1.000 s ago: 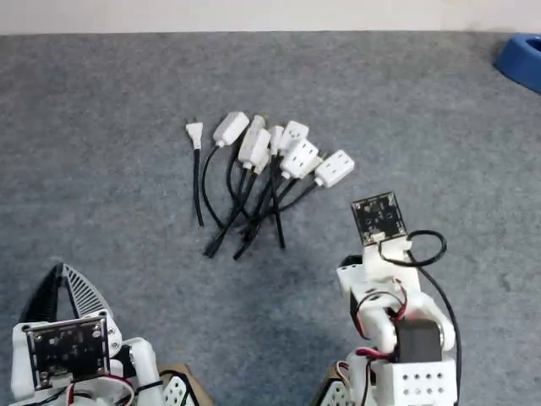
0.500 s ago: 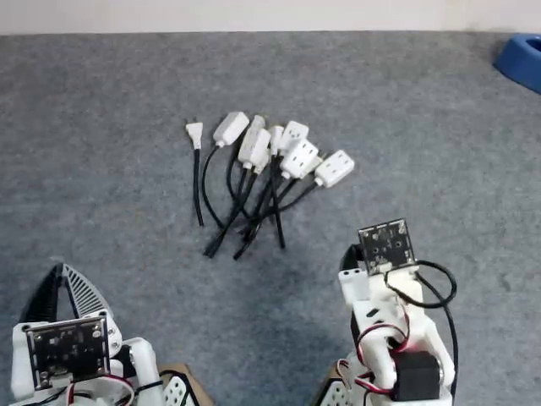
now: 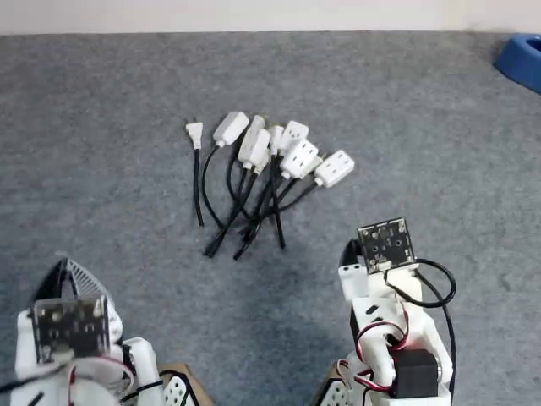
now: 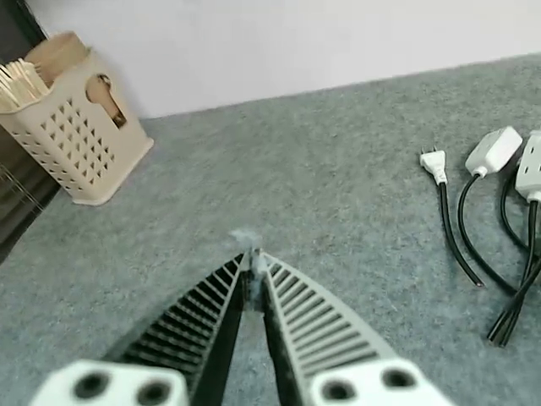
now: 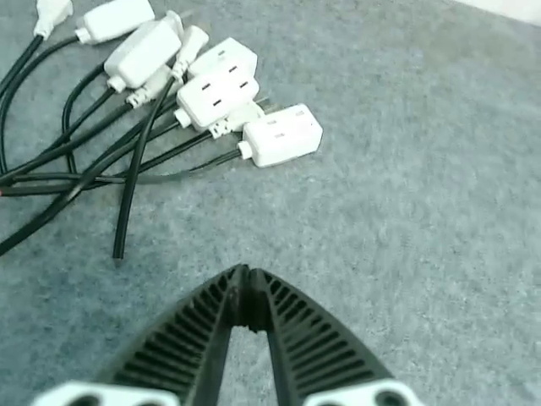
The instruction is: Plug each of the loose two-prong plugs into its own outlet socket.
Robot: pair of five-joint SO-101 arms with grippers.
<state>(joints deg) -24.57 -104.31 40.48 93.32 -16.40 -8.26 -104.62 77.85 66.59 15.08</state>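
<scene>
Several white outlet sockets and two-prong plugs on short black cords lie tangled mid-table [image 3: 262, 161]. One loose plug [image 3: 194, 131] lies apart on the heap's left, also seen from the left wrist as the plug [image 4: 434, 161] beside a socket [image 4: 494, 148]. The nearest socket [image 3: 335, 168] faces the right arm and appears in its wrist view as the socket [image 5: 281, 135], with two more sockets [image 5: 217, 95] behind it. My left gripper [image 4: 251, 264] is shut and empty, well short of the heap at the near left [image 3: 63, 269]. My right gripper [image 5: 248, 283] is shut and empty, near side of the heap.
A beige perforated basket [image 4: 72, 127] holding wooden sticks stands on the grey carpet far from the cords. A blue object [image 3: 520, 59] sits at the far right corner. Bare carpet surrounds the heap on all sides.
The right arm turned its gripper slightly, then held. The left arm's wrist shifted slightly. The cords have not moved.
</scene>
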